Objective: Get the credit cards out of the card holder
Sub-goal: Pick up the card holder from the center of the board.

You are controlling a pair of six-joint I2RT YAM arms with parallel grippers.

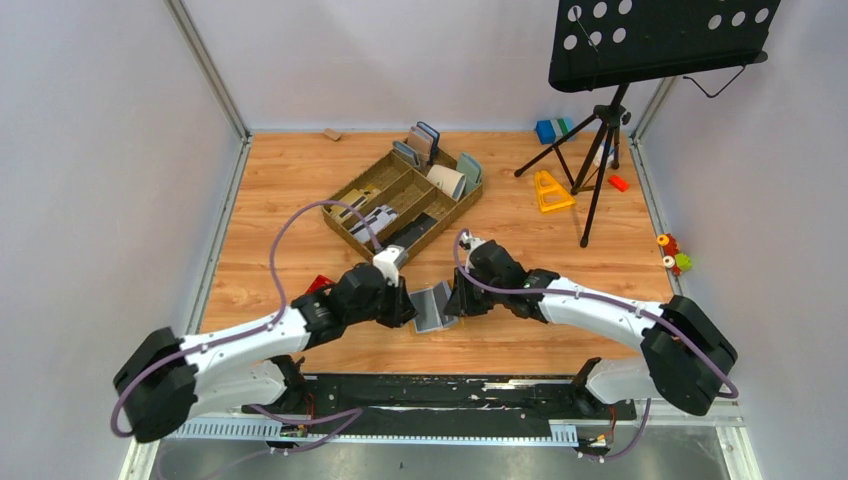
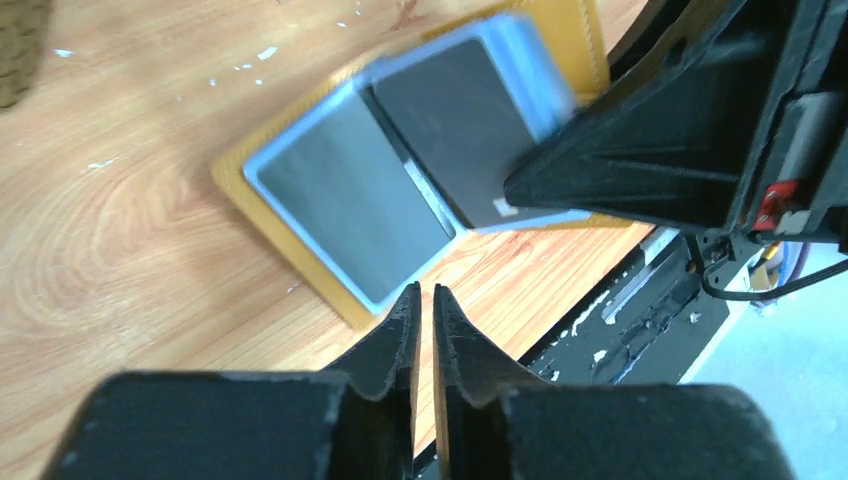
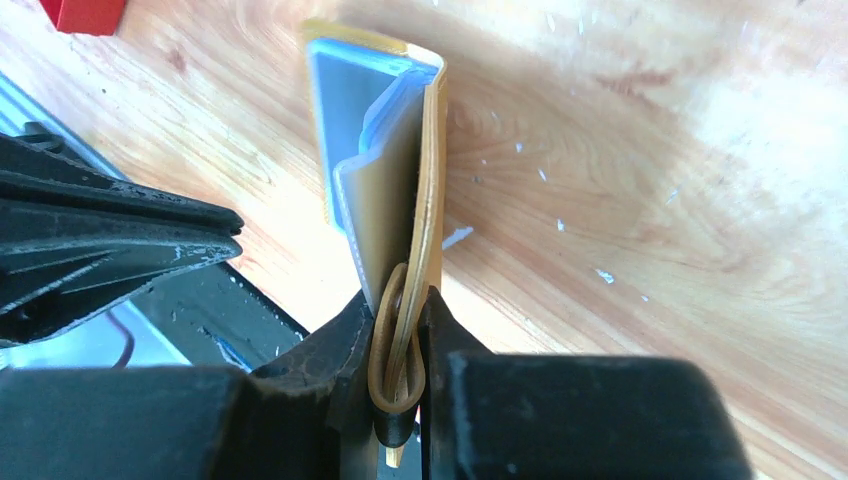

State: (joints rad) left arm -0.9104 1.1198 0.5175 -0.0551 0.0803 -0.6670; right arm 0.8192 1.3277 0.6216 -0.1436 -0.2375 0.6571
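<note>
I'm holding the wallet open on the table, down at the 6 o'clock side near my bases. My right gripper is pinching the wallet's yellow flap at its 3 o'clock edge, and that half is standing tilted up. My left gripper is hovering at the wallet's 9 o'clock edge, fingers pressed nearly together around nothing, just a sliver of gap. The cards are sitting in the grey-blue slots, one dark face per half. The tray is lying at 12 o'clock, well apart.
</note>
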